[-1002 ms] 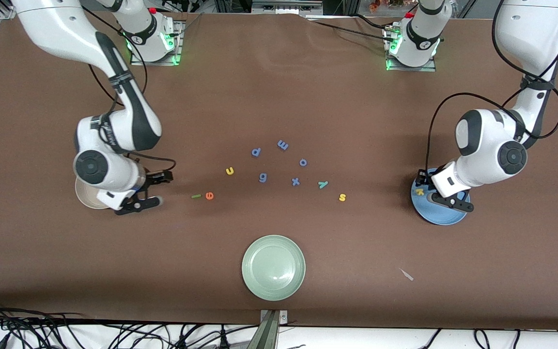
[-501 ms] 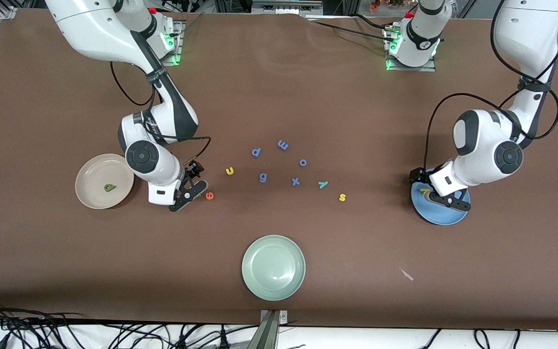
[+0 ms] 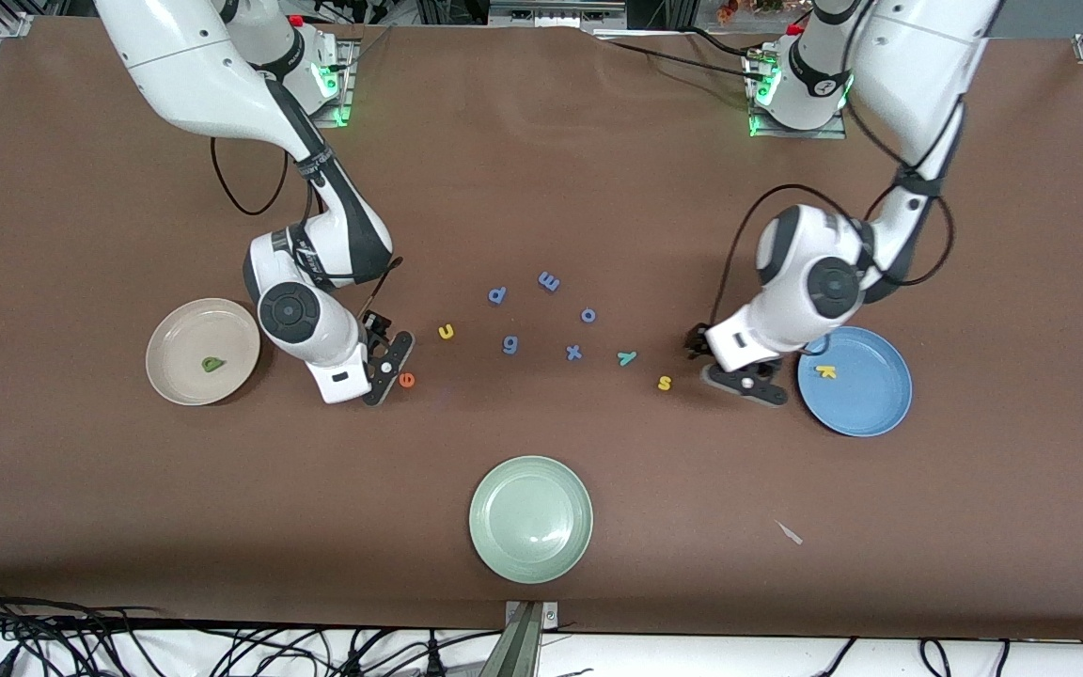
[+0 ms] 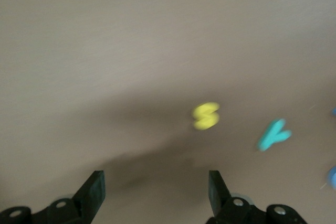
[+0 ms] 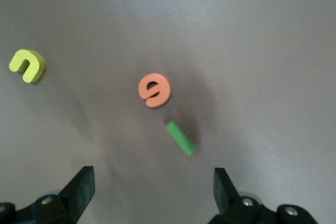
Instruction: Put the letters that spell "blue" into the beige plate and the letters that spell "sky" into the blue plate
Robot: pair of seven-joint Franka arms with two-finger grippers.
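Observation:
The beige plate (image 3: 177, 337) holds the green b (image 3: 213, 365). My right gripper (image 3: 388, 344) (image 5: 152, 188) hangs open over the green l bar (image 5: 180, 137), beside the orange e (image 3: 406, 380) (image 5: 154, 89). The yellow u (image 3: 447, 331) (image 5: 28, 65) lies a little farther from the camera. The blue plate (image 3: 869, 402) holds the yellow k (image 3: 824, 371). My left gripper (image 3: 716, 365) (image 4: 155, 188) is open and empty between that plate and the yellow s (image 3: 665, 383) (image 4: 206, 116). The teal y (image 3: 628, 357) (image 4: 273, 134) lies beside the s.
Several blue letters (image 3: 549, 280) are scattered mid-table between the u and the y. A pale green plate (image 3: 530, 518) sits near the table's front edge. A small white scrap (image 3: 790, 533) lies toward the left arm's end.
My left gripper opened, left the k in the blue plate and moved toward the s. My right arm swung from the beige plate to above the l and e.

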